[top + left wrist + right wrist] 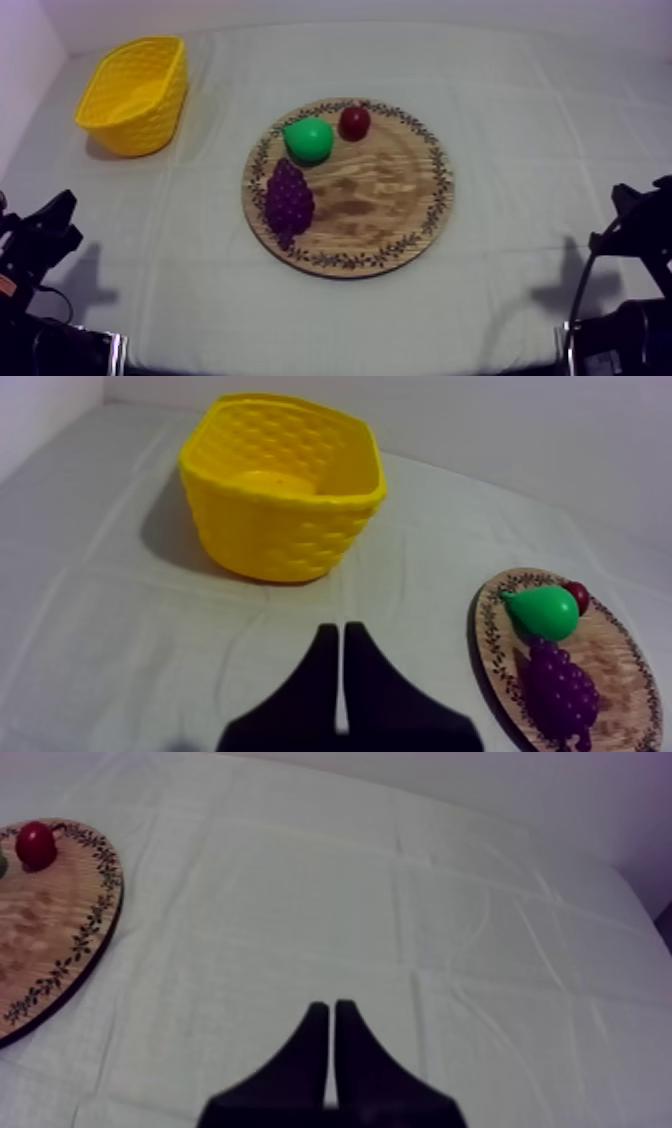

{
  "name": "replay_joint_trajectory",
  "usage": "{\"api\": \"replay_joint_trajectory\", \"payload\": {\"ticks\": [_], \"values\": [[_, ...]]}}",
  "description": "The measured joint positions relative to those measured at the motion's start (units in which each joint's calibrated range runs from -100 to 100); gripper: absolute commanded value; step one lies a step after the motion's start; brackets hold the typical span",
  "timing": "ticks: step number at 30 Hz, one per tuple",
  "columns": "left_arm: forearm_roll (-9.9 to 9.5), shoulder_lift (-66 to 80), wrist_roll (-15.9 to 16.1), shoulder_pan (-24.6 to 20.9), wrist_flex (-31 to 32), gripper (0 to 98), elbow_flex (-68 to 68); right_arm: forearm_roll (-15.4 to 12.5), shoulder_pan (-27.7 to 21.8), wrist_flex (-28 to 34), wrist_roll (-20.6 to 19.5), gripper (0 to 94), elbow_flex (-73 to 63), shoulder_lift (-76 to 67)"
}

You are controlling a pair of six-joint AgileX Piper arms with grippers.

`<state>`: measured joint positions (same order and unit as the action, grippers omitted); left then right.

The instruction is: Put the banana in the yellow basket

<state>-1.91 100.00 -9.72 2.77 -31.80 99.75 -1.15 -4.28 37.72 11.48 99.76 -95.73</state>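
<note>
The banana (270,480) is judged already laid in the basket (290,536); none is seen on the board (390,205). The left hand (340,632) and right hand (331,1010) are closed, empty. No further move seems needed.

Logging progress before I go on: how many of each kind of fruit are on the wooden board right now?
pear: 1
bunch of grapes: 1
small red fruit: 1
Total on the wooden board: 3
</note>
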Motion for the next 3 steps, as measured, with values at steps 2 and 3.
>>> {"api": "replay_joint_trajectory", "payload": {"ticks": [2, 3], "values": [[0.0, 0.0, 0.0, 0.0, 0.0, 0.1, 0.0, 0.0, 0.0, 0.0, 0.0, 0.3, 0.0, 0.0], [0.0, 0.0, -0.01, 0.0, 0.0, 0.1, 0.0, 0.0, 0.0, 0.0, 0.0, 0.3, 0.0, 0.0]]}}
